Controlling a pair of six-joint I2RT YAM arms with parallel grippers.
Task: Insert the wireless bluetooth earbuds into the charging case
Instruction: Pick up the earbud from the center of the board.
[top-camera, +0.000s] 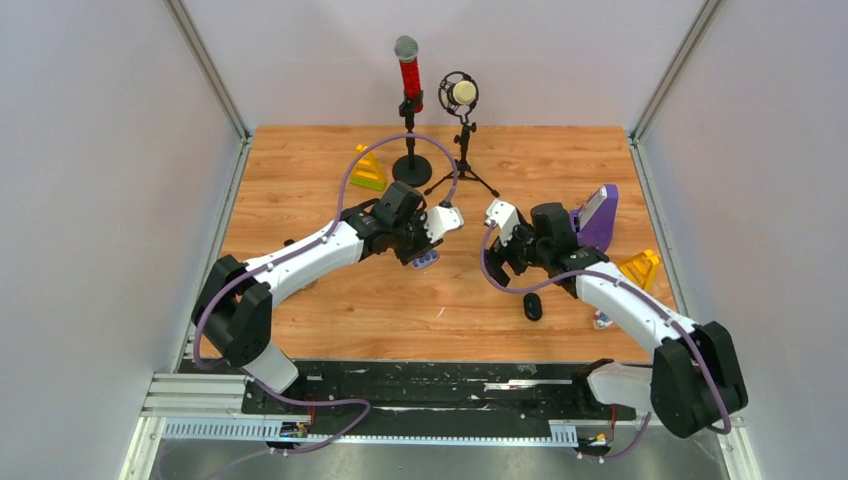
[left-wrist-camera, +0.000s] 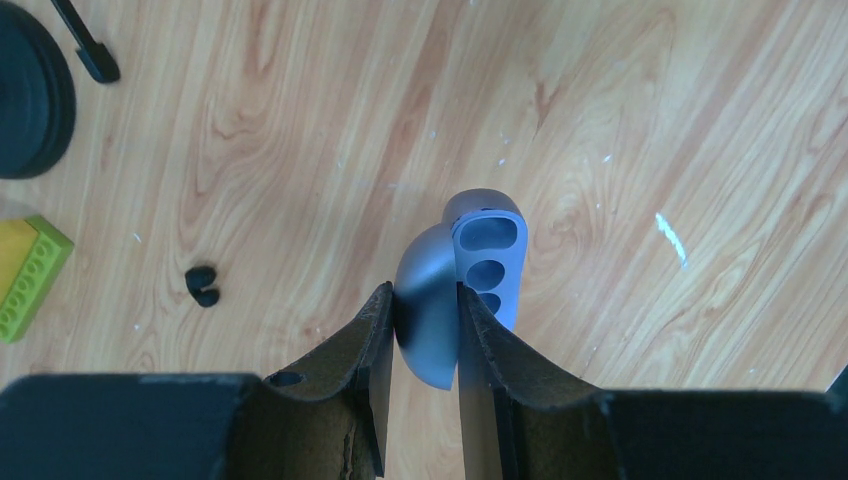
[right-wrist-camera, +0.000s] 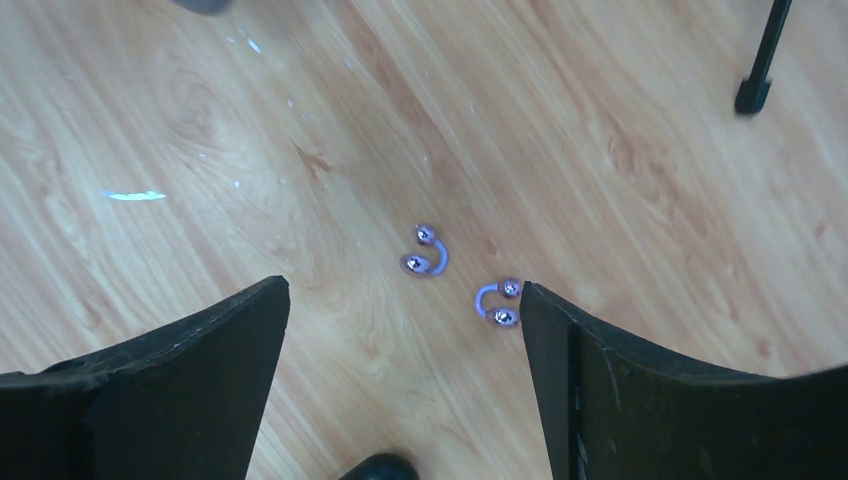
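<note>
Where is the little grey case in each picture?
Top external: mid-table, the case hangs below the left gripper.
Left wrist: centre, pinched in the jaws.
Right wrist: unclear; maybe the grey blur at the top edge.
Shared landmark: the black tripod, whose leg shows in both wrist views.

White-black arms (top-camera: 310, 255), purple cables (top-camera: 343, 200), black fingers (left-wrist-camera: 340, 370).
</note>
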